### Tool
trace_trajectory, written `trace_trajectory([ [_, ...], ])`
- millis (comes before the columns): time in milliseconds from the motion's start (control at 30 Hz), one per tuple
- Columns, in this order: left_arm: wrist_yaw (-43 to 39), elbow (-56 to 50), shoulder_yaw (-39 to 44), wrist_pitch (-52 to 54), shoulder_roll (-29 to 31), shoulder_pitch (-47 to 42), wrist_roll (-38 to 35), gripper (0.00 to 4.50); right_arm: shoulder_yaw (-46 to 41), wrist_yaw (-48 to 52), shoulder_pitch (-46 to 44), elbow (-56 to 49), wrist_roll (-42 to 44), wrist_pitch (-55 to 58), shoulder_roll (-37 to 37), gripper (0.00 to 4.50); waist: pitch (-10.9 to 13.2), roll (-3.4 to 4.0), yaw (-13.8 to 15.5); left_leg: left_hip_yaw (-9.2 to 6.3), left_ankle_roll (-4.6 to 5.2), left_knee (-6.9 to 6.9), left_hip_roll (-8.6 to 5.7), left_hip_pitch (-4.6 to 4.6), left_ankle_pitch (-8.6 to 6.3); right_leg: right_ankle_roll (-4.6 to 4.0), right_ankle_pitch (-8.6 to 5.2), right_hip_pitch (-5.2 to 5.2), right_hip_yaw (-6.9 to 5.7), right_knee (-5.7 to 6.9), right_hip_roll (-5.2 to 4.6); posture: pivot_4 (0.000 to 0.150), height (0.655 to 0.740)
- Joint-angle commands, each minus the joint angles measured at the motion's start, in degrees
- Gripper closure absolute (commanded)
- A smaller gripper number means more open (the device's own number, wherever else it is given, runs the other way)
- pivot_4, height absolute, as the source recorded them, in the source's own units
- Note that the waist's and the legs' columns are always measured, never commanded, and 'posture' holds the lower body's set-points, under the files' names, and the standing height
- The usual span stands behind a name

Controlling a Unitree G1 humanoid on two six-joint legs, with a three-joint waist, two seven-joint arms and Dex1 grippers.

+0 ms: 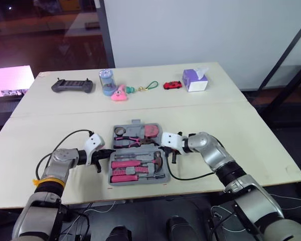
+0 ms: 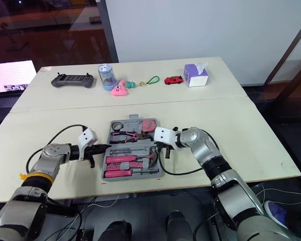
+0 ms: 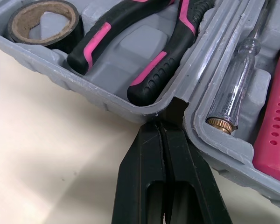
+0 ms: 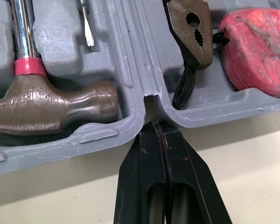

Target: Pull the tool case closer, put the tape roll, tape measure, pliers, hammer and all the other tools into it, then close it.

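Note:
The grey tool case [image 1: 140, 181] lies open near the table's front edge. Its far half holds the black tape roll [image 3: 70, 28], the pink-handled pliers [image 3: 144, 70] and the pink tape measure [image 4: 256, 46]. The hammer [image 4: 51, 107] and a clear tester screwdriver [image 3: 233, 98] lie in the near half with other pink tools. My left gripper [image 3: 164, 126] is shut, its tips in the hinge notch on the case's left side. My right gripper [image 4: 155, 125] is shut too, with its tips in the hinge notch on the right side.
Along the table's far side lie a black controller [image 1: 72, 86], a blue jar [image 1: 106, 81], a pink toy [image 1: 120, 93], a green key loop [image 1: 150, 86], a red toy car [image 1: 172, 85] and a purple tissue box [image 1: 195, 80]. Black cables loop beside both wrists.

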Motion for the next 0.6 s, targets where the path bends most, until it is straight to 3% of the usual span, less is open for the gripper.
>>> trace_trajectory([
  [33, -1.85, -3.23, -2.14, 1.54, -1.29, 2.37, -0.64, 4.48, 2.07, 2.02, 1.23, -3.23, 0.60, 0.50, 1.83, 4.50, -0.02, 0.00, 0.01, -0.01, 0.00, 0.00, 0.00, 0.00, 0.00, 0.00, 0.00, 0.00, 0.00, 0.00, 0.00, 0.150, 0.7400],
  [600, 1.83, -16.27, -0.51, 9.23, -1.50, 10.95, -4.14, 4.48, 2.92, 5.81, 4.10, -9.33, 0.59, 6.23, 0.66, 4.50, -0.31, -0.02, 0.10, -0.02, 0.04, 0.00, 0.00, 0.09, -0.02, 0.00, 0.00, 0.10, 0.00, -0.01, 0.00, 0.150, 0.7400],
])
